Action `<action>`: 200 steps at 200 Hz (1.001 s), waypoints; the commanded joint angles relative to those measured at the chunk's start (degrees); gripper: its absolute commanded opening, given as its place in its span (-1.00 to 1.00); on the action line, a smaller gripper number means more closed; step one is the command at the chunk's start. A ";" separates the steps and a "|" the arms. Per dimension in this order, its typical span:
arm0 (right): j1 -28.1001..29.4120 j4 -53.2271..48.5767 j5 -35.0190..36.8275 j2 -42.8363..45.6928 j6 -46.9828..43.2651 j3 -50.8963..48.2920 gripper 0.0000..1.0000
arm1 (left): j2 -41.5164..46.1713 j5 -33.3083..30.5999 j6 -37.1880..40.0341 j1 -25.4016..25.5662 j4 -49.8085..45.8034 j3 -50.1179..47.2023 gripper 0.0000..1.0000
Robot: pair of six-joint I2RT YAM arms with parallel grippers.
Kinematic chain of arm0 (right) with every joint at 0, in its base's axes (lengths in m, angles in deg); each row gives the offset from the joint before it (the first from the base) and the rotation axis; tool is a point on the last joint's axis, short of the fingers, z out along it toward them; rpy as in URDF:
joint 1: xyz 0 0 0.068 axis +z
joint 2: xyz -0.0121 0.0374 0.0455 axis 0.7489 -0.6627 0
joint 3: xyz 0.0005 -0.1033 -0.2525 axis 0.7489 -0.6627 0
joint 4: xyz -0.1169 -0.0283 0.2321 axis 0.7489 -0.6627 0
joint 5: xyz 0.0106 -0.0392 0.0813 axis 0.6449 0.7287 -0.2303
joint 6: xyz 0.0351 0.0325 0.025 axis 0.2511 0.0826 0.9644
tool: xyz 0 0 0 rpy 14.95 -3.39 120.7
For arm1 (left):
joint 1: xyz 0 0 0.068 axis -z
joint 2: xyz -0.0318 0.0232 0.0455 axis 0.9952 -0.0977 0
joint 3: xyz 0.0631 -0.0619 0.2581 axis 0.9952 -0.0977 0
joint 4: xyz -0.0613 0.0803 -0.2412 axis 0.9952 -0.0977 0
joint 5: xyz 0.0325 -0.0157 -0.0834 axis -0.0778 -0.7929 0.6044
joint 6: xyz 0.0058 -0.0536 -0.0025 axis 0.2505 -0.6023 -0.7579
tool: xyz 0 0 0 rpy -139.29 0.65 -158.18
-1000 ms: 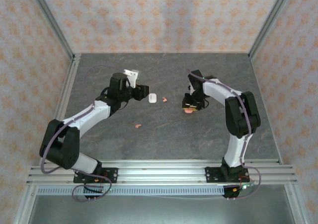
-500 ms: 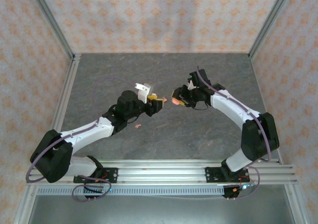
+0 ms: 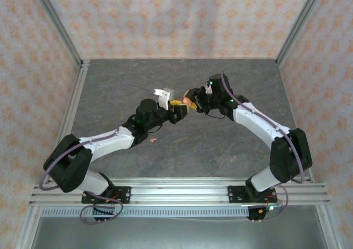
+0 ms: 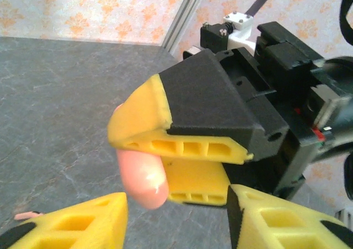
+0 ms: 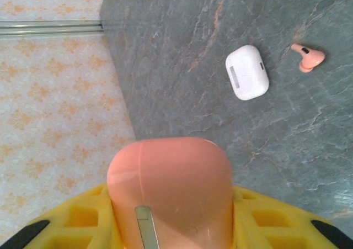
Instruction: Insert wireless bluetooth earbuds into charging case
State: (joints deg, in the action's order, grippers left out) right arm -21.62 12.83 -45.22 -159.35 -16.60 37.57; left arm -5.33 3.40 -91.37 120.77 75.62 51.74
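Step, as judged: the pink case (image 5: 171, 183) is being presented mid-air for opening, and the left jaws next need a hold on its lid. Left jaws: apart, empty, close to the case. Right jaws: gripping it. A pink earbud (image 3: 153, 141) lies on the table (image 3: 220, 149) at their 7 o'clock.

White-and-black arms (image 3: 105, 138), yellow-fingered claws (image 3: 177, 106), purple cables (image 3: 128, 85)

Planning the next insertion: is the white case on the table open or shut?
Shut: the white case lies as one closed pebble, no lid raised; a pink earbud lies loose beside it.
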 commanded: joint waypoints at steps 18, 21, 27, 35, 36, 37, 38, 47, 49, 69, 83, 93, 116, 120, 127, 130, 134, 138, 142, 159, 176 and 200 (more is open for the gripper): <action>0.46 4.17 -1.79 1.86 3.71 -0.35 -0.23 | -3.49 -1.16 -1.92 0.19 4.56 3.61 -0.13; 0.50 4.40 -1.95 1.90 3.92 -0.44 -0.23 | -3.66 -1.21 -1.94 0.07 4.52 3.74 -0.14; 0.46 4.80 -2.30 1.94 4.34 -0.44 -0.23 | -4.06 -1.22 -1.98 -0.02 4.55 4.06 -0.17; 0.46 5.06 -2.63 2.04 4.53 -0.45 -0.23 | -4.49 -1.17 -2.34 -0.20 4.74 4.31 -0.23; 0.46 4.96 -2.70 2.08 4.50 -0.44 -0.23 | -4.55 -1.19 -2.41 -0.27 4.79 4.31 -0.24; 0.46 4.96 -2.70 2.08 4.50 -0.44 -0.23 | -4.62 -1.16 -2.44 -0.31 4.77 4.35 -0.24; 0.46 4.94 -2.74 2.15 4.49 -0.40 -0.23 | -4.70 -1.14 -2.51 -0.37 4.84 4.41 -0.25; 0.46 4.87 -2.92 2.21 4.49 -0.27 -0.23 | -5.13 -1.06 -2.98 -0.59 5.22 4.61 -0.30; 0.46 4.84 -2.97 2.21 4.49 -0.27 -0.23 | -5.26 -1.05 -3.02 -0.67 5.30 4.69 -0.30; 0.49 5.82 -3.86 2.31 5.42 -0.49 -0.23 | -6.14 -0.30 -3.79 -0.96 5.77 5.53 -0.32; 0.48 6.08 -4.32 2.35 5.72 -0.54 -0.22 | -6.51 -0.08 -3.89 -1.05 6.17 5.88 -0.33; 0.55 6.32 -4.52 2.30 5.87 -0.70 -0.22 | -6.69 -0.16 -4.04 -1.05 6.08 6.15 -0.41; 0.60 6.78 -5.31 2.30 5.91 -0.93 -0.18 | -6.85 -0.39 -4.62 -1.47 5.69 6.32 -0.71; 0.56 6.82 -5.38 2.33 5.69 -0.88 -0.16 | -6.76 -0.51 -4.73 -1.44 5.58 6.35 -0.76; 0.54 6.57 -5.42 2.36 5.23 -0.68 -0.13 | -6.59 -0.69 -4.93 -1.64 5.37 6.32 -0.82; 0.58 6.35 -5.49 2.31 4.94 -0.58 -0.11 | -6.48 -0.72 -4.94 -1.66 5.20 6.30 -0.84; 0.55 5.95 -5.50 2.32 4.50 -0.41 -0.09 | -6.25 -0.81 -5.02 -1.66 4.79 6.32 -0.88; 0.59 5.48 -5.48 2.36 4.03 -0.16 -0.06 | -6.00 -0.94 -5.15 -1.73 4.37 6.40 -0.91; 0.55 4.83 -5.47 2.34 3.37 0.15 -0.03 | -5.79 -1.03 -5.08 -1.75 3.40 6.56 -0.93; 0.61 3.05 -4.36 2.97 1.25 0.82 0.05 | -4.38 -1.32 -4.62 -1.86 0.57 6.69 -1.00; 0.46 1.73 -1.67 4.58 0.01 0.83 0.13 | -2.91 -1.46 -3.39 -1.91 -2.06 6.67 -1.00; 0.38 -2.45 0.79 5.27 -2.43 3.19 0.21 | -1.18 -2.21 0.17 -1.88 -7.25 7.16 -1.00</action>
State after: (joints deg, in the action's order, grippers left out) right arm -21.47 15.06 -47.43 -156.90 -15.12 37.52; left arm -10.35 2.55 -95.02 119.49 73.70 56.73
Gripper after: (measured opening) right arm 0.591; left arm 0.140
